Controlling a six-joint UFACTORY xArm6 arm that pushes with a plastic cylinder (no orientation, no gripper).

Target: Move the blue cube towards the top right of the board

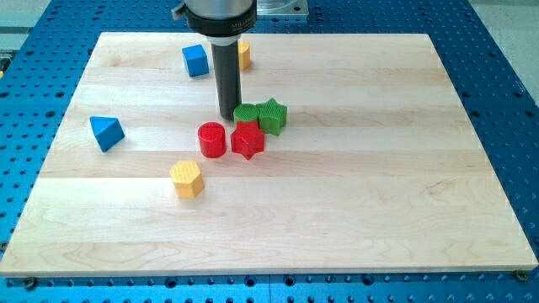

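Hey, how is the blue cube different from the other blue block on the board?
The blue cube is a square-faced box; the blue triangular block is a wedge with a pointed top. The blue cube sits near the view's top, just left of the rod; the blue triangular block lies alone toward the view's left edge. My tip is nearer the blue cube, though it touches neither and stands beside the green blocks. Both share the same blue colour and rest flat on the board.

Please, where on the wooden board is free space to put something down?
Free: the whole right part of the wooden board, beyond the green star block, and the bottom strip below the yellow hexagonal block. Crowded: the centre, where my tip stands beside the green cylinder and red blocks.
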